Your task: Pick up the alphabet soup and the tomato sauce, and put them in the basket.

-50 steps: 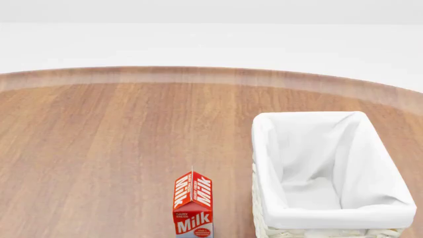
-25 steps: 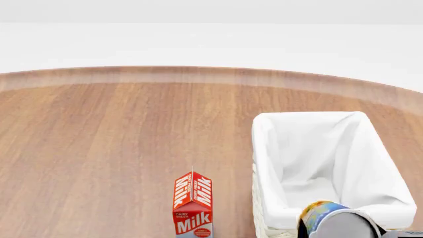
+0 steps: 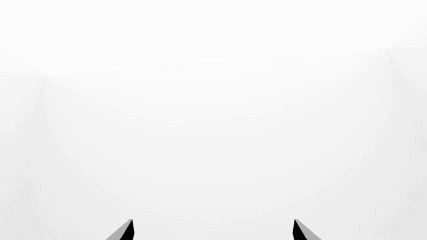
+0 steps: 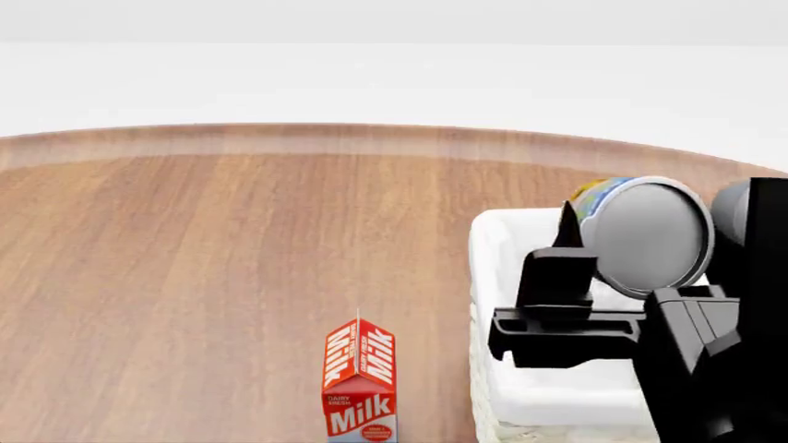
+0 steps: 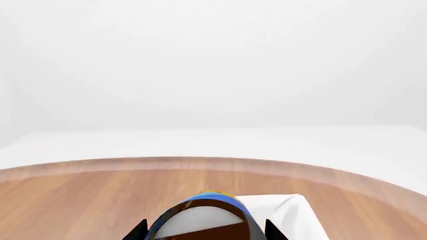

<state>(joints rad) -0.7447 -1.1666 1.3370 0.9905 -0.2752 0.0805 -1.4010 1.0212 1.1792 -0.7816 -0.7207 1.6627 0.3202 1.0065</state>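
Observation:
My right gripper (image 4: 647, 233) is shut on the alphabet soup (image 4: 650, 238), a can with a blue and yellow label and a silver end facing the head camera. It holds the can on its side in the air over the near part of the basket (image 4: 495, 242), a cream-white one with a white liner. In the right wrist view the can (image 5: 203, 217) sits between the two dark fingertips (image 5: 139, 231), with the basket (image 5: 288, 212) beyond it. My left gripper (image 3: 212, 232) is open and empty, facing plain white. The tomato sauce is out of view.
A red and white milk carton (image 4: 360, 378) stands on the wooden table (image 4: 185, 277) left of the basket's near corner. The table's curved far edge (image 4: 369, 138) borders white floor. My right arm (image 4: 714, 360) covers the basket's near right part.
My right arm has risen into the head view from the bottom edge, carrying the can up and forward over the basket. The milk carton and the basket have not moved.

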